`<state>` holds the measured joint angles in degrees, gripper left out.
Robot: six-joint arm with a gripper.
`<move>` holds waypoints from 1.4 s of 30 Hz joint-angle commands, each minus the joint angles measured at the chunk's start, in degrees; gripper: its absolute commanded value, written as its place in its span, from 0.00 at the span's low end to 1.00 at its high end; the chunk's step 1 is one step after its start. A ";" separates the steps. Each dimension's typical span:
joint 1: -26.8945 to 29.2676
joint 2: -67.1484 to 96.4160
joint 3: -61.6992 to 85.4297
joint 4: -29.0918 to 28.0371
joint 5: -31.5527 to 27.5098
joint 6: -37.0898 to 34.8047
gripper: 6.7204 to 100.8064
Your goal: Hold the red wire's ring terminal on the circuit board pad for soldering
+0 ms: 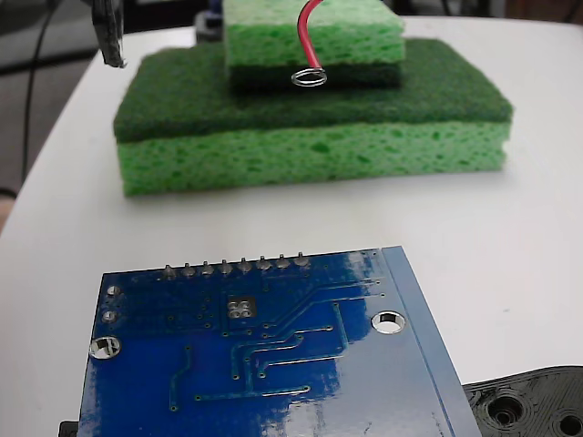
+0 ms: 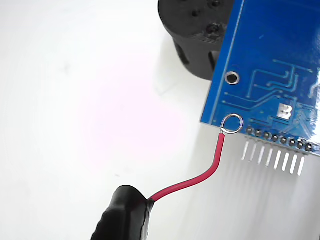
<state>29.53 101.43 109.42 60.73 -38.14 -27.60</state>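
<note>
nearest the fixed camera lay the circuit board (image 1: 273,364), flat and glossy blue at the near edge of the tabletop (image 1: 510,255), with a black plastic part (image 1: 533,405) at its right corner. from the wrist view the gripper (image 2: 125,215) showed only as a dark wrapped tip from which the red wire (image 2: 200,175) emerged; it seemed to be pinching the wire's tail, though how the fingers stood could not be told. the wire curved up and away so that the ring terminal (image 2: 232,123) led, clear of the tip, probably to leave room for an iron. in that view the ring appeared over the board's corner by the row of solder joints (image 2: 282,141), apart from the pad (image 2: 284,111), which sat further in along the board. the fixed view showed the ring (image 1: 309,78) hanging in the air in front of the stacked green sponges (image 1: 310,137) at the far edge, so it was above the board, not touching it. it likely needed to shift toward the pad (image 1: 240,308), then descend.
</note>
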 commanded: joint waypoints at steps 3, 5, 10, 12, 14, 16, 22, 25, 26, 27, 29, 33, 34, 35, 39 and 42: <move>0.53 -5.71 -6.24 3.08 -3.78 -3.96 0.99; 0.97 -7.73 -8.35 4.39 -4.39 -5.36 0.99; 2.37 -11.16 -11.87 7.12 -7.12 -8.88 0.99; 2.46 -12.66 -13.45 8.53 -7.21 -10.11 0.99; 2.72 -13.97 -14.85 9.67 -7.73 -11.25 0.99; 3.25 -15.56 -16.61 10.99 -8.53 -12.66 0.99; 3.87 -18.90 -19.51 13.10 -8.53 -15.12 0.99; 3.96 -18.37 -18.54 12.22 -8.09 -14.68 0.99; 3.96 -18.19 -18.19 11.78 -7.91 -14.33 0.99; 3.96 -18.02 -17.84 11.34 -7.73 -14.06 0.99; 3.87 -17.49 -17.05 10.20 -7.21 -13.18 0.99; 3.60 -15.91 -14.33 5.80 -5.36 -10.20 0.99; 3.52 -15.73 -14.06 5.10 -5.01 -9.67 0.99; 3.43 -15.73 -13.80 4.57 -4.75 -9.32 0.99; 3.43 -16.08 -13.80 3.87 -4.04 -8.26 0.99; 3.43 -16.26 -13.62 3.60 -3.52 -7.82 0.99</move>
<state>32.96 84.99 96.06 64.42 -42.36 -35.42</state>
